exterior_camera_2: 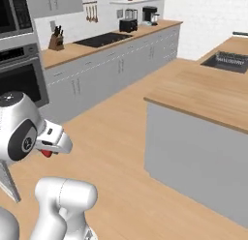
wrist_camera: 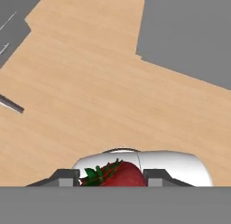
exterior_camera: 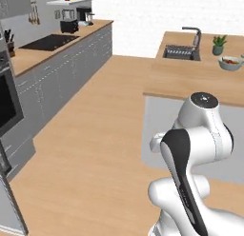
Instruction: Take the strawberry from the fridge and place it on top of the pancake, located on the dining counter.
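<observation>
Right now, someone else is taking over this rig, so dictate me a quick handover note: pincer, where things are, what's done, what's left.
Pincer: shut on the strawberry, the berry sitting between the two fingertips, tucked close to the robot's body above the wood floor.
Dining counter: ahead and to the right, with the sink, a small potted plant and a bowl of fruit on it.
Pancake: cannot be made out on the counter from here.
Done: the strawberry is picked up and off the fridge shelf.
Left: get to the dining counter, find the pancake, set the strawberry on top, release.
</observation>
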Robot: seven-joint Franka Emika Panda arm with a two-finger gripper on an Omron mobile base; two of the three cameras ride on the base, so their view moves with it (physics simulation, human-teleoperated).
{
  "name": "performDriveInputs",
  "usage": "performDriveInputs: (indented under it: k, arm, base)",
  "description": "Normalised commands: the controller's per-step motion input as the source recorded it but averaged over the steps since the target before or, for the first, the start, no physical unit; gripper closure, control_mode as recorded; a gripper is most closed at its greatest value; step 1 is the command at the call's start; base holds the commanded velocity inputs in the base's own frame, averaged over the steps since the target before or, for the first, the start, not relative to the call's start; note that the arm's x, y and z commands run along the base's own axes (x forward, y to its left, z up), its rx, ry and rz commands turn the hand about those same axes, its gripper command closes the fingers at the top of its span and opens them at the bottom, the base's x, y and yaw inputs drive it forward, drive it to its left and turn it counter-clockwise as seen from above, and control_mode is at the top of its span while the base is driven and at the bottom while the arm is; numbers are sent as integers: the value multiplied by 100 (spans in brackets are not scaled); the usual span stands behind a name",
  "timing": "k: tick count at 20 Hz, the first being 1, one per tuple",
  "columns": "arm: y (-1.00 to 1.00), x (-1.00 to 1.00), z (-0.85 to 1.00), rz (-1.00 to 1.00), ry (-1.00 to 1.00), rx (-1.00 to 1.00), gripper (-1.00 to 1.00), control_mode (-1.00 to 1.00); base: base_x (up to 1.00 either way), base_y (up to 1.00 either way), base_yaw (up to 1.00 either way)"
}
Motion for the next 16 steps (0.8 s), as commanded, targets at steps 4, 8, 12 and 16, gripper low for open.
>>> performDriveInputs:
  k: [4,8,12,16]
  arm:
    - [0,0,0,0,0,0,100,100]
    - [0,0,0,0,0,0,100,100]
    - [0,0,0,0,0,0,100,100]
    - [0,0,0,0,0,0,100,100]
  base:
    - [2,-100,-19]
    - [1,-100,-20]
    - [0,-100,-18]
    - [0,-100,-14]
